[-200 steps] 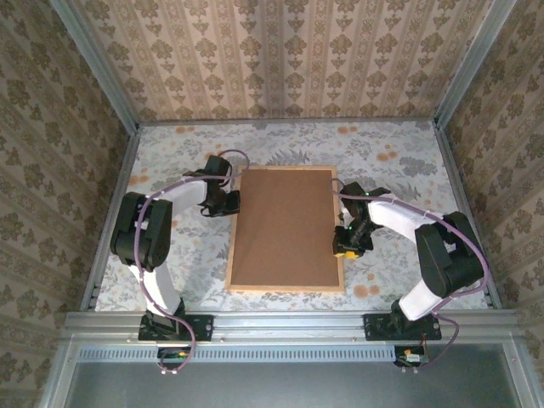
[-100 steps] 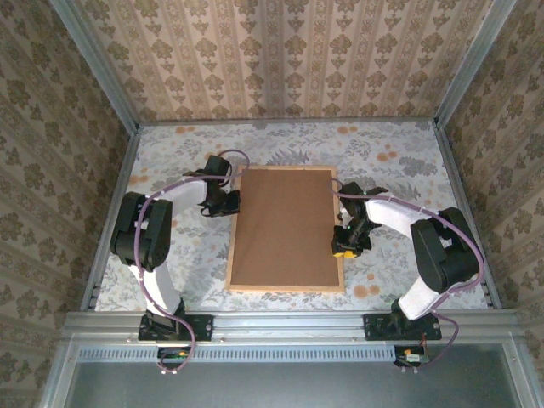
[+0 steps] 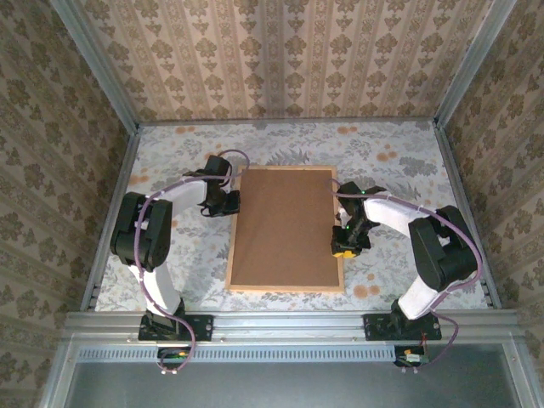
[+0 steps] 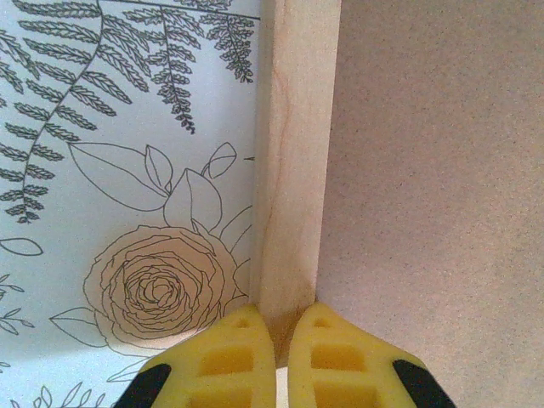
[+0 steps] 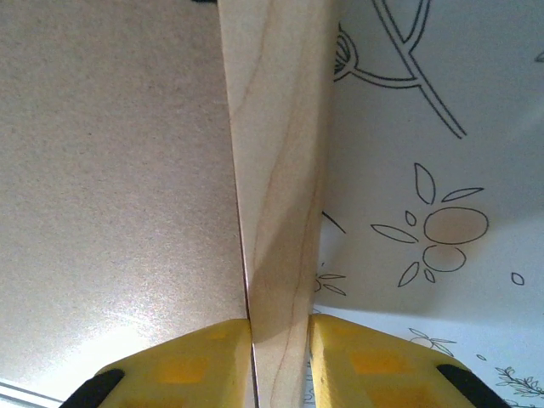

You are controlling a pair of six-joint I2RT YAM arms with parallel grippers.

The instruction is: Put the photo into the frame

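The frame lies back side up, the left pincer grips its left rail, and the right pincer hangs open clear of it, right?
Not quite: the right pincer is not clear of the frame. The right wrist view shows its yellow fingers straddling the right wooden rail. The rest holds, left pincer included.

A pale floral tablecloth (image 3: 391,161) lies beneath my tools. Just left of my left gripper (image 4: 280,327) it shows an outlined rose (image 4: 161,293), with dark fern fronds (image 4: 76,93) farther ahead. Right of my right gripper (image 5: 279,327) is a line-drawn fruit (image 5: 455,229). Beyond both grippers stands damask wallpaper (image 3: 280,59); behind them runs an aluminium rail (image 3: 289,323).
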